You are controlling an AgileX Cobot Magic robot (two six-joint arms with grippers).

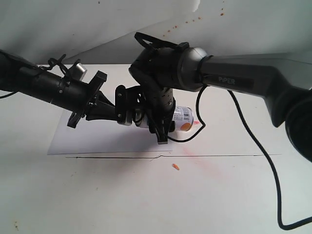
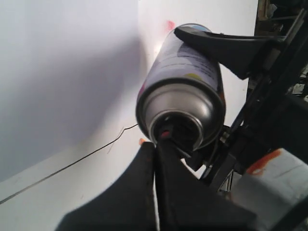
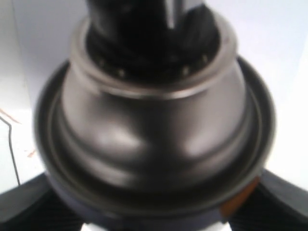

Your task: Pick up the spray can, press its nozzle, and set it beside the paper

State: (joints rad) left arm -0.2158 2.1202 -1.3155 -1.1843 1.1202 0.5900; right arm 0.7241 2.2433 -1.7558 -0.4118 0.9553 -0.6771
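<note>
Nearest the left wrist lens, the left gripper [image 2: 155, 147] is being held clenched on nothing, its joined fingertips being set right at the nozzle [image 2: 166, 134] in the lower middle of that frame. Behind it, the spray can [image 2: 180, 67] is being grasped around its body by the right gripper [image 1: 162, 124]. In the exterior view the can is being held at mid-frame, just past the right edge of the paper [image 1: 97, 141], seemingly clear of the table. Its long axis is being carried nearly level, running left to right across the exterior frame, with the nozzle end being pointed left and the orange base right. Where the spray hole is being aimed cannot be told. Two failures are being risked. Since any press is being applied along the axis, the can may be slid back through the side grip. The narrow joined tip may also be skidded off the small button onto the silver rim, so nothing would be sprayed.
</note>
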